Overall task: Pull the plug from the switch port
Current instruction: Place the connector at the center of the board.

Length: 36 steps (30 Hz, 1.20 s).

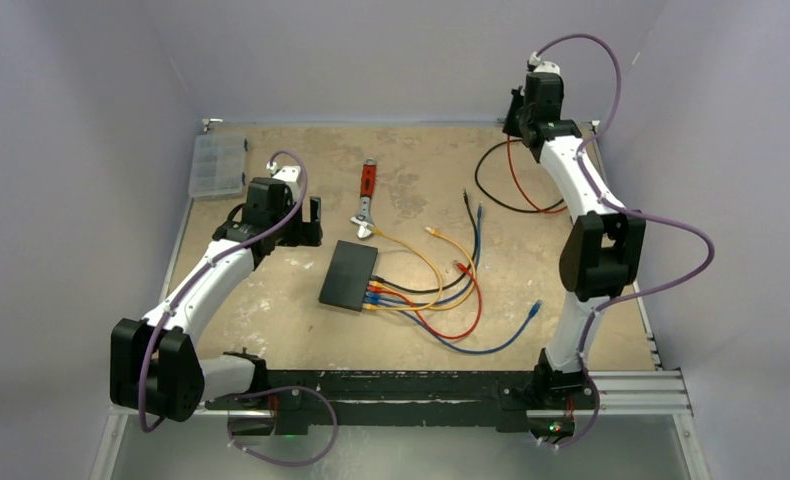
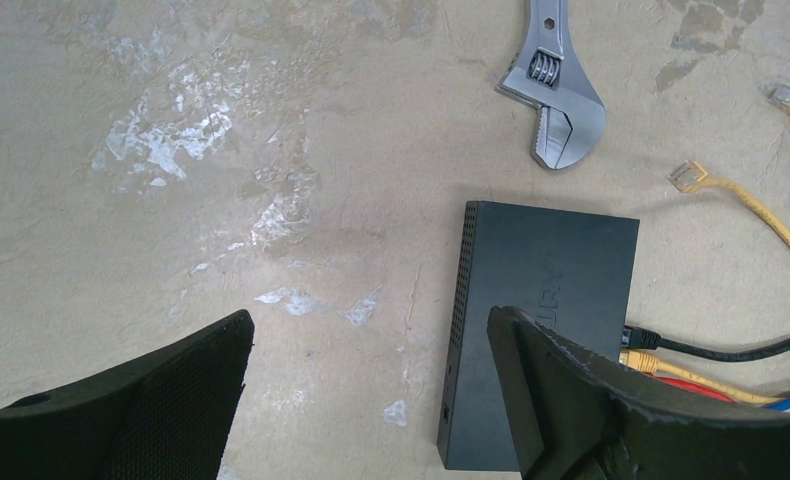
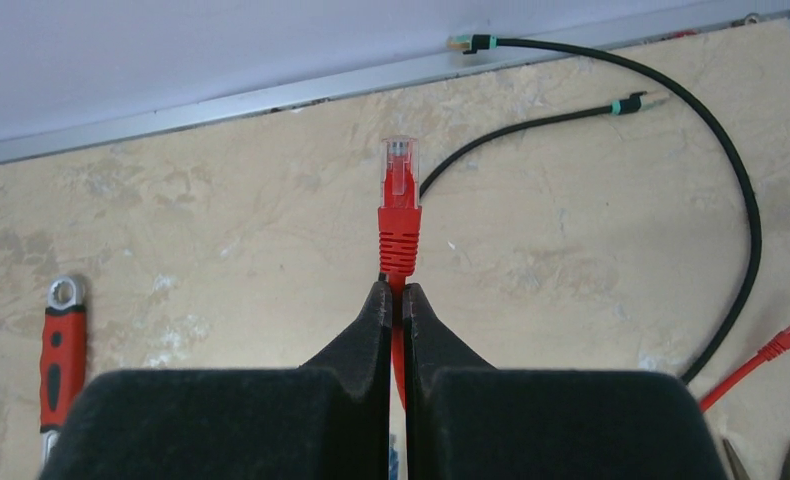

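On the mottled tan counter (image 1: 271, 330), our left jaws hang wide open just left of the switch (image 1: 349, 275). It lies mid-counter, this side of the wrench (image 1: 367, 200), with black, yellow, red and blue plugs (image 1: 373, 293) seated along its right-facing long edge. We judge the left jaws should pin the switch so it cannot slide, then the chosen plug's latch gets squeezed and the plug drawn straight out. Far right, our right jaws are pinched on a red patch cable (image 3: 399, 235) whose plug end stands free.

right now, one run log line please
left gripper: open near switch | right gripper: shut on red plug | switch: other cables plugged in
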Available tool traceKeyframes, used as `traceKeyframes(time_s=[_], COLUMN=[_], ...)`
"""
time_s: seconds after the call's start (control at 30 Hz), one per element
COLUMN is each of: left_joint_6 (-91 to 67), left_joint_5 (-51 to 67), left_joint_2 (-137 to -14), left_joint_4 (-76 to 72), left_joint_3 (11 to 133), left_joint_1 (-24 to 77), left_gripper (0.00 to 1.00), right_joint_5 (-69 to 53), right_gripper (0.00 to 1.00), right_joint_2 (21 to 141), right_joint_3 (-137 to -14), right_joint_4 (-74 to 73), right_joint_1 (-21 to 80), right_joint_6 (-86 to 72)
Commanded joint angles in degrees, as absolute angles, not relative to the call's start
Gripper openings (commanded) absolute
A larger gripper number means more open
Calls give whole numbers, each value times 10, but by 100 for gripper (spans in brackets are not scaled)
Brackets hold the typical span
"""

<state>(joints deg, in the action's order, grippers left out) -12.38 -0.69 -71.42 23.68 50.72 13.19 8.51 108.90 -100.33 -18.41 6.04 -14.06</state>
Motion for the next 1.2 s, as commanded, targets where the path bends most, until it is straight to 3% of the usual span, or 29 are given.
traceKeyframes(time_s=[0.0, 0.5, 0.63, 0.77, 0.87, 0.97, 1.17], left_joint_6=[-117, -117, -116, -115, -116, -116, -120], left_joint_5=[-3, 9, 14, 16, 15, 14, 16], left_joint_2=[-713, -713, -714, -712, -712, -711, -708], left_joint_4=[233, 230, 229, 230, 230, 230, 229], left_joint_3=[505, 503, 503, 503, 502, 502, 502], left_joint_1=[129, 130, 130, 131, 132, 133, 134], left_gripper=[88, 87, 87, 87, 88, 88, 88], right_joint_5=[98, 48, 44, 52, 53, 42, -28], right_gripper=[0, 0, 5, 19, 42, 58, 70], right_joint_2=[1122, 1226, 1229, 1222, 1212, 1192, 1139], right_joint_3=[-1081, -1189, -1191, -1192, -1190, -1175, -1105], right_joint_4=[-185, -207, -210, -215, -218, -213, -187], right_joint_1=[59, 57, 51, 39, 27, 18, 15], right_joint_6=[-130, -129, -137, -157, -169, -175, -181])
